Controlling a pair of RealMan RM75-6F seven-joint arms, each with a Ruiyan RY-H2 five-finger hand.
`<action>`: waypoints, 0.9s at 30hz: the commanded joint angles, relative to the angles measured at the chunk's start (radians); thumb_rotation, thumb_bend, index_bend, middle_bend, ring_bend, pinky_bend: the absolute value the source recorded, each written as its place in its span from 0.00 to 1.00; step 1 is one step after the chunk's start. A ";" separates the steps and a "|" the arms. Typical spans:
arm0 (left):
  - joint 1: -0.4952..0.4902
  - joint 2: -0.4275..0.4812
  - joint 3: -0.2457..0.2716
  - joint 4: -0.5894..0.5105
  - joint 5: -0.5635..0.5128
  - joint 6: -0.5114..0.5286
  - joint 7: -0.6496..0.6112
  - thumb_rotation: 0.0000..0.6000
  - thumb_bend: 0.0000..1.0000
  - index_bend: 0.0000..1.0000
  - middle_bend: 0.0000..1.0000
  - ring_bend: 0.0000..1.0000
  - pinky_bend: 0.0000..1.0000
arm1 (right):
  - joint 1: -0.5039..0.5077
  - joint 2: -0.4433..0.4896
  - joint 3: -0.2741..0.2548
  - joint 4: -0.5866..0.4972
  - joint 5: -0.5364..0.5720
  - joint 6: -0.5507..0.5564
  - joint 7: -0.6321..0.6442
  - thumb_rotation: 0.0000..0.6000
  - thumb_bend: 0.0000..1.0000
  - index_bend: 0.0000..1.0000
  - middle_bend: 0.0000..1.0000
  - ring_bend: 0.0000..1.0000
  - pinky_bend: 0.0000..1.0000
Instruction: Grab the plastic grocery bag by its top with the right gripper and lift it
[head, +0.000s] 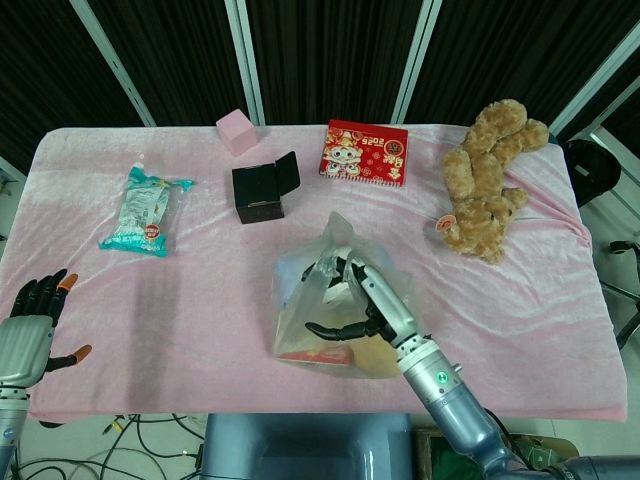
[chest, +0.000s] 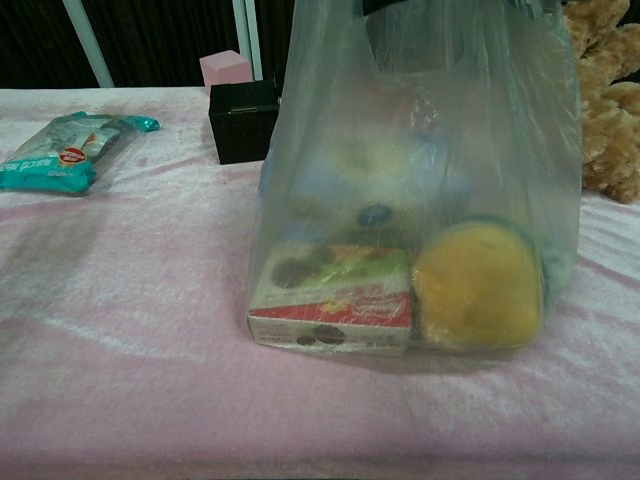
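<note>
The clear plastic grocery bag (head: 305, 295) stands on the pink table near its front edge, with its knotted top (head: 337, 240) sticking up. In the chest view the bag (chest: 420, 190) fills the middle and shows a yellow round item (chest: 478, 285) and a printed carton (chest: 335, 300) inside. My right hand (head: 358, 300) lies over the bag's upper part. Its fingers (head: 345, 268) reach around the top while the thumb stays apart below, with plastic between them. My left hand (head: 28, 325) hangs at the front left corner, fingers spread and holding nothing.
A black open box (head: 262, 190) stands just behind and left of the bag. Further back are a pink cube (head: 237, 131) and a red printed desk calendar. A brown plush toy (head: 488, 175) lies at the right, a teal packet (head: 148, 210) at the left.
</note>
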 joint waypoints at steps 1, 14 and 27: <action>0.000 0.000 0.001 -0.001 0.000 -0.001 0.000 1.00 0.00 0.00 0.00 0.00 0.00 | 0.016 0.027 0.077 0.000 0.064 -0.086 0.119 1.00 0.08 0.37 0.33 0.33 0.32; 0.000 0.000 0.002 -0.004 -0.002 -0.002 0.003 1.00 0.00 0.00 0.00 0.00 0.00 | -0.008 0.263 0.282 0.000 0.355 -0.376 0.492 1.00 0.45 0.86 0.87 0.86 0.86; -0.001 -0.001 0.000 -0.005 -0.006 -0.004 0.005 1.00 0.00 0.00 0.00 0.00 0.00 | 0.001 0.334 0.310 0.000 0.425 -0.416 0.551 1.00 0.68 0.97 0.97 0.96 0.97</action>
